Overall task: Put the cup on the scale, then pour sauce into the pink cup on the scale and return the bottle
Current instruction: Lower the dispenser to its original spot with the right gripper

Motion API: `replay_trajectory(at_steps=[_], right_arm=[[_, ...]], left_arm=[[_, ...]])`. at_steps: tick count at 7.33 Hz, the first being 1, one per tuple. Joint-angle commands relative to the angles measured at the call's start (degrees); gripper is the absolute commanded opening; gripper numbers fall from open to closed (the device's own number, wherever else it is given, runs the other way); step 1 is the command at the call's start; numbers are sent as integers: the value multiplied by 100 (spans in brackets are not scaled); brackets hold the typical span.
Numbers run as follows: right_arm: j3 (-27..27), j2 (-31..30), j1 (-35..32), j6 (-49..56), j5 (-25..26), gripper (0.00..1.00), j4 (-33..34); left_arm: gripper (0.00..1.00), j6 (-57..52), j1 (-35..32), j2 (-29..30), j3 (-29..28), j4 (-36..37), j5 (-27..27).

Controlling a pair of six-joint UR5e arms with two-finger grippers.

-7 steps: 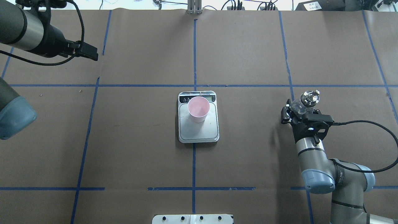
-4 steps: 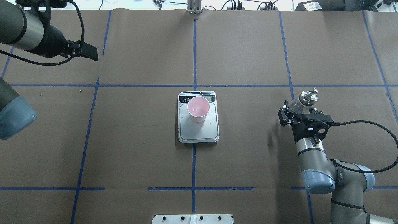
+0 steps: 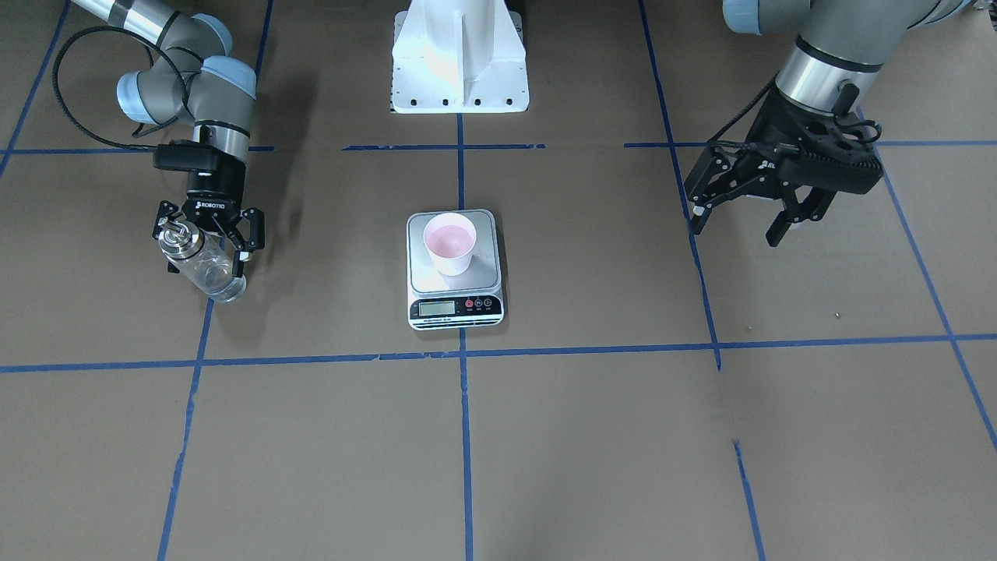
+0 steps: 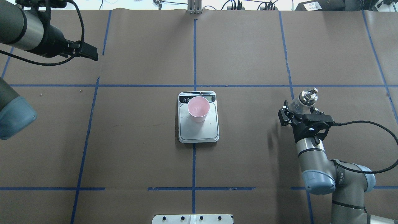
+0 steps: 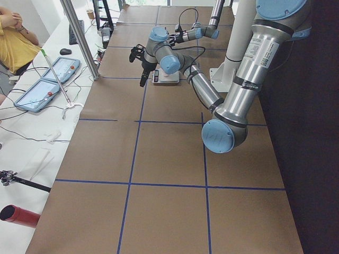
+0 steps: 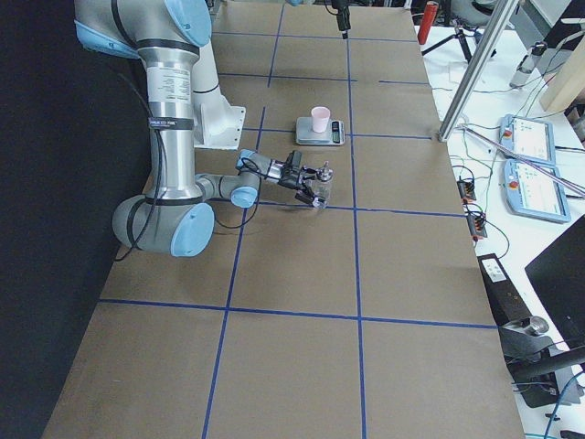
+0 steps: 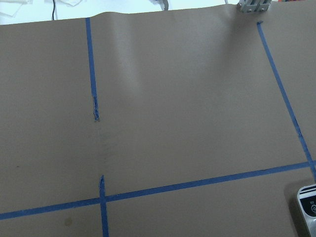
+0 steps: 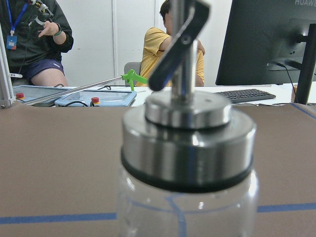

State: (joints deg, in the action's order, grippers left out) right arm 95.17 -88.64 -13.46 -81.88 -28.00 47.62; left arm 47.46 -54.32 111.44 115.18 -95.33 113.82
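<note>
Clear glass bottle (image 3: 214, 279) with silver spout cap stood toward table's (image 3: 592, 436) right edge, right gripper (image 3: 205, 261) fingers parted around it. Pale pink cup (image 3: 449, 241) sat on silver scale (image 3: 487, 269), mid-table. Left gripper (image 3: 734, 232) fingers spread, empty.

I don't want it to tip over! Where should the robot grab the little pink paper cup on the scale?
I'd pinch the small pale pink tapered paper cup gently around its side wall, coming in level from the side. It stands upright, mouth open on top, on the flat silver-topped kitchen scale.
</note>
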Motion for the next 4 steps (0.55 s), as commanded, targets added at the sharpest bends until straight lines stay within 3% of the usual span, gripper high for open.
replay_trajectory(at_steps=[1,4], right_arm=[[80,-248,220,-3,224,100,-33],[238,-591,553,-3,382,100,-768]], left_arm=[[100,0,0,0,-13,-3,0],[100,123,0,18,-13,-12,9]])
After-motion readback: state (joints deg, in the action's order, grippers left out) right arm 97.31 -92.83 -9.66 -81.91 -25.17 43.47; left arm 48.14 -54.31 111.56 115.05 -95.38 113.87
